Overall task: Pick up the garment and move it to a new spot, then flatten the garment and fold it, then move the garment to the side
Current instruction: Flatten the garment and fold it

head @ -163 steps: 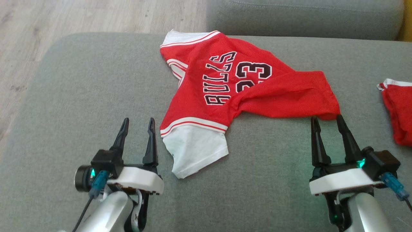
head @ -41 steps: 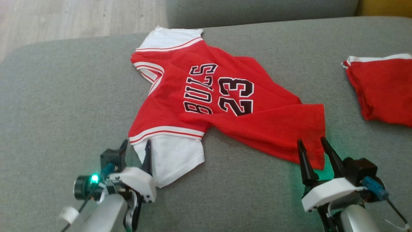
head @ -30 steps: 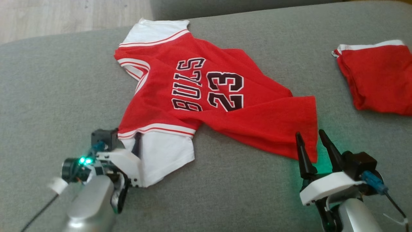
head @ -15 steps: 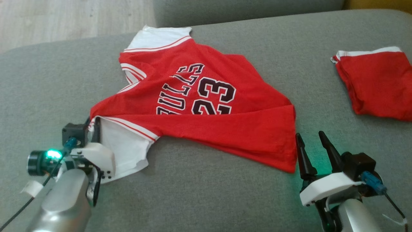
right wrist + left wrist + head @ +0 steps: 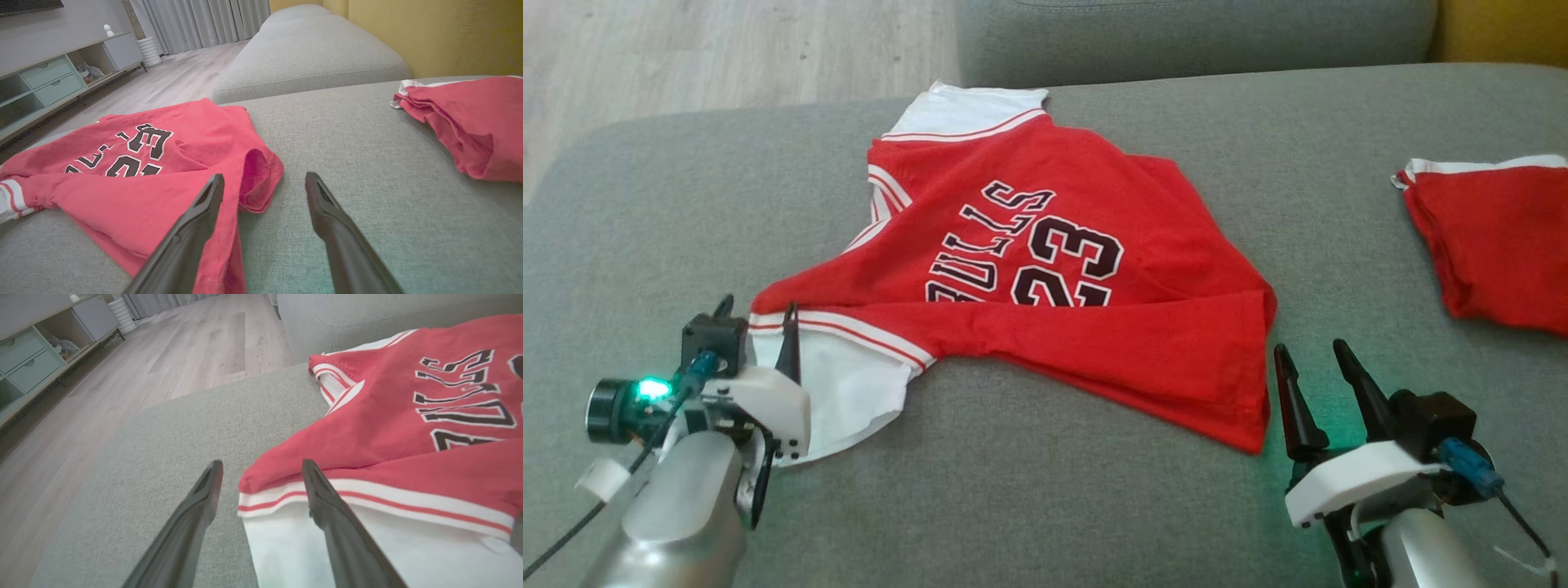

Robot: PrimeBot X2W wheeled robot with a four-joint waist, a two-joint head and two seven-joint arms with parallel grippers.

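Garment first: where is it, and why so creased?

— It lies mid-cushion on the sofa, number side up, with its lower half doubled over itself. Your left gripper is spread wide astride the striped corner of the white sleeve, likely set there to tug it flat.

— And the right?

— Your right gripper also stands wide and empty, just beside the red hem (handy for a pinch). The fold buries just the near edge of the lettering, the far sleeve shows only partly, and another red garment runs off the edge.
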